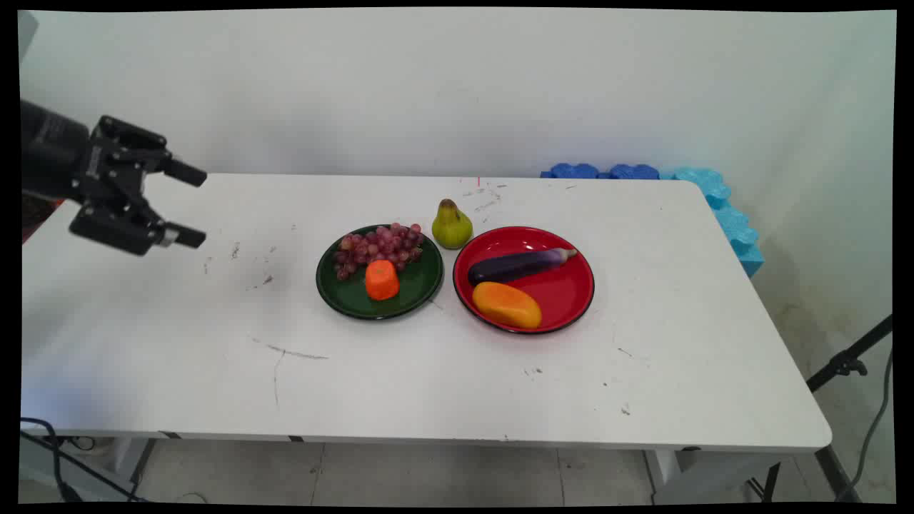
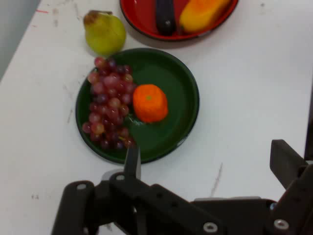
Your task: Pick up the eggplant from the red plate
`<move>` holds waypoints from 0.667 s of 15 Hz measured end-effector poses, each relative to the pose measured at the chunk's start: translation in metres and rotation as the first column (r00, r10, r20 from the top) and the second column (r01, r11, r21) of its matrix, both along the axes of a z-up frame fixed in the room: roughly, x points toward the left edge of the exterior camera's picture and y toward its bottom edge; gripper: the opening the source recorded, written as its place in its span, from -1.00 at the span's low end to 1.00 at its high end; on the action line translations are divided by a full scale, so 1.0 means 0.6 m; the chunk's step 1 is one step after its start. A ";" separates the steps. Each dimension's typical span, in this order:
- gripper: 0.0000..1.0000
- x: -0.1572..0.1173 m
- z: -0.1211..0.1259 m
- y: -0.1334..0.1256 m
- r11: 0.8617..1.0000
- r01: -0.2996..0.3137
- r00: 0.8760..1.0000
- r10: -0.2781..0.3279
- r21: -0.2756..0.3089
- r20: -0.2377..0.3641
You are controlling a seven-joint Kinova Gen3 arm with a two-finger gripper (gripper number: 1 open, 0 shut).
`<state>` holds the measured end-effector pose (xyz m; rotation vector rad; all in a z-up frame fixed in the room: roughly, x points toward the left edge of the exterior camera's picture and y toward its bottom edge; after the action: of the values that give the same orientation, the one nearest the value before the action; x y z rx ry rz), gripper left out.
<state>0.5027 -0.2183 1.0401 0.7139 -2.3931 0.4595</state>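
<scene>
While the gripper (image 1: pixel 187 204) hangs above the counter's (image 1: pixel 428 371) left end with its jaws spread and nothing between them, the nearest thing to it is a green plate (image 1: pixel 421 284) near the middle. On that plate lie a bunch of red grapes (image 1: pixel 378 246) toward the wall and an orange carrot stub (image 1: pixel 382 280) just in front of them, touching the bunch. A pear (image 1: pixel 451 225) stands upright on the counter behind the gap between this plate and a red plate (image 1: pixel 571 285) to its right, which holds a dark eggplant (image 1: pixel 518 265) and an orange mango (image 1: pixel 507 305). Main view alone shows blue foam (image 1: pixel 714 193) at the counter's far right corner. Hand view shows the green plate (image 2: pixel 183 88) from above, the carrot's (image 2: pixel 150 103) flat cut top with a small green centre, and the pear's (image 2: pixel 104 32) brown stem end.
</scene>
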 end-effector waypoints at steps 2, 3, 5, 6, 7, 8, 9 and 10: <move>1.00 -0.009 0.007 -0.013 1.000 -0.012 1.000 0.012 -0.006 -0.005; 1.00 -0.016 0.011 -0.023 1.000 -0.019 1.000 0.019 -0.009 -0.008; 1.00 -0.032 0.019 -0.045 0.999 -0.032 0.999 0.032 -0.010 -0.013; 1.00 -0.044 0.022 -0.060 0.999 -0.038 0.999 0.038 -0.007 -0.016; 1.00 -0.058 0.026 -0.077 0.999 -0.044 0.999 0.044 -0.003 -0.020; 1.00 -0.074 0.029 -0.096 0.999 -0.046 0.999 0.046 0.002 -0.022; 1.00 -0.089 0.031 -0.113 0.999 -0.046 0.999 0.047 0.009 -0.023; 1.00 -0.107 0.033 -0.134 0.999 -0.046 0.999 0.046 0.017 -0.022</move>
<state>0.4385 -0.2988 1.0596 0.7794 -2.3663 0.4487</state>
